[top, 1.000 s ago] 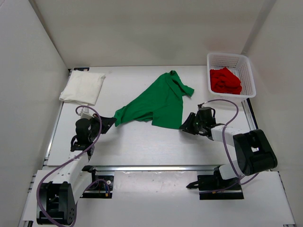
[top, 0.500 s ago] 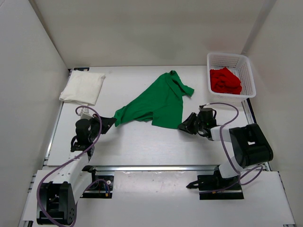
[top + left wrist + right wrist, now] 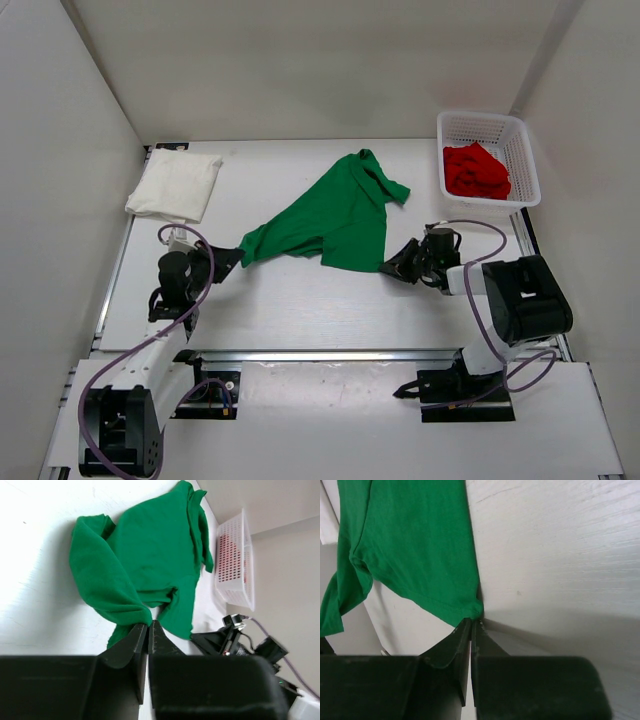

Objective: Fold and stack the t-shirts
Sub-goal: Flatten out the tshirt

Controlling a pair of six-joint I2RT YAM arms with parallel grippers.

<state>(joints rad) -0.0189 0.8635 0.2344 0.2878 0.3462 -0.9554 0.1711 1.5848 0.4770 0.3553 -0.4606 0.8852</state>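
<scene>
A: While gripping at both ends, worth placing everything first: the green t-shirt (image 3: 335, 212)?

B: Spread rumpled on the surface (image 3: 300, 300), left of the basket (image 3: 480, 116) and apart from it. Bunched inside the basket, the red t-shirt (image 3: 476, 170); folded far left of the basket, the white t-shirt (image 3: 175, 185).

A: And the grip?

B: As for the left jaws: closed on a bunched corner of the green cloth, at the end farthest from the basket. As for the right jaws: shut on a hem corner, at the end nearest the basket.

A: Looks like spreading flat ahead of the first fold. How to do well?

B: Draw the two corners apart evenly and low, until taut and free of wrinkles. Lift only enough to shake out the bunched fold. Pull gently: thin pinches, likely to slip. Stop short of the basket, and lay down square for folding.
</scene>
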